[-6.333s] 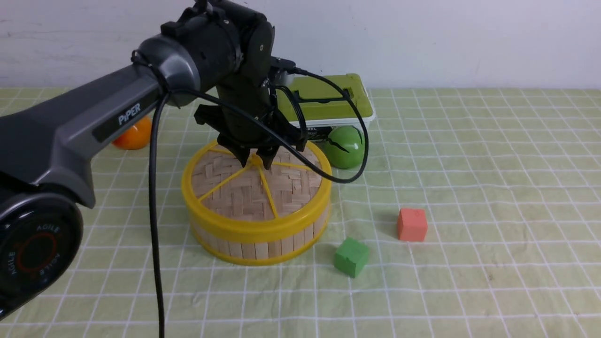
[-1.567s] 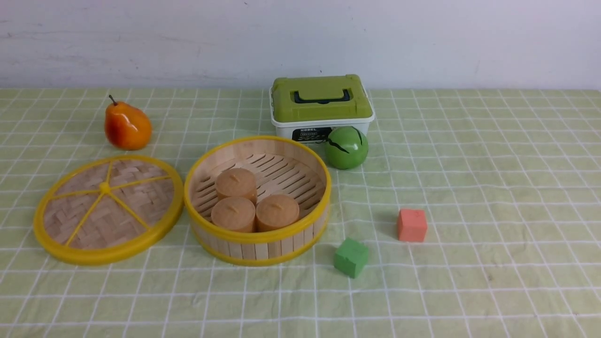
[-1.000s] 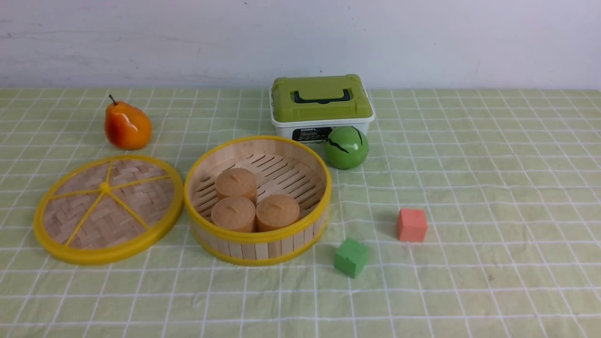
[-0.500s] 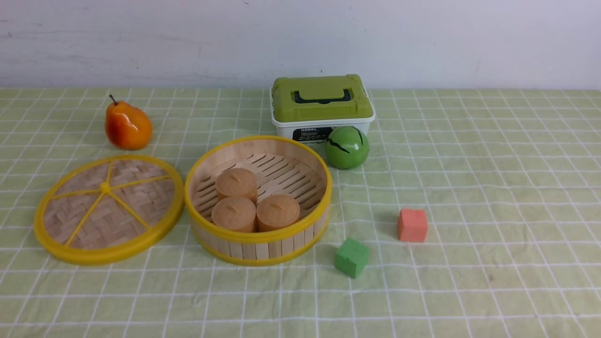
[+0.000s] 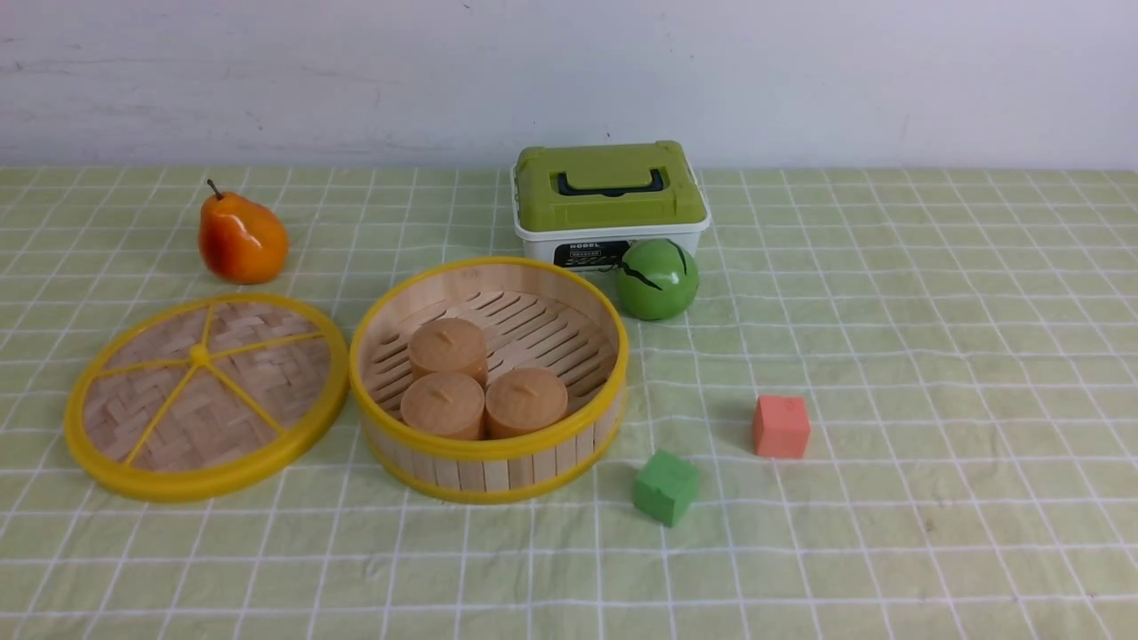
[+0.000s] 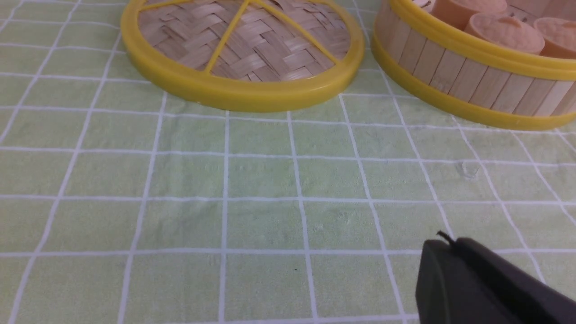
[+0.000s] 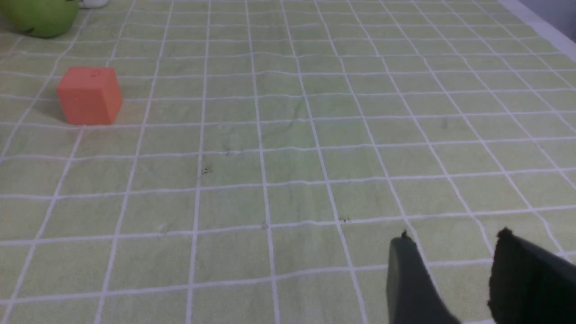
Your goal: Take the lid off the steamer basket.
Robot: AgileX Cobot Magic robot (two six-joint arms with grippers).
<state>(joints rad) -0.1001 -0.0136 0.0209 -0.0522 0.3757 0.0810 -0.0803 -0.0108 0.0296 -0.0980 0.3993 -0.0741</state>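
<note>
The lid (image 5: 204,396), a woven bamboo disc with a yellow rim and spokes, lies flat on the cloth to the left of the steamer basket (image 5: 498,458). It touches nothing else; the left wrist view shows the lid (image 6: 243,49) and the basket (image 6: 468,76) side by side. The basket stands uncovered with three tan buns (image 5: 480,387) inside. No arm shows in the front view. My left gripper (image 6: 450,245) is shut and empty, hovering over bare cloth on the near side of the lid. My right gripper (image 7: 454,236) is open with nothing between its fingers, above cloth well right of the basket.
An orange pear (image 5: 240,238) sits behind the lid. A white box with a green lid (image 5: 609,200) and a green ball (image 5: 656,278) stand behind the basket. A green cube (image 5: 665,487) and a red cube (image 5: 781,427) lie to the basket's right.
Some six seconds ago my left gripper stood over the lid's centre knob while the lid sat on the basket. Over the last second and a half nothing has moved.
</note>
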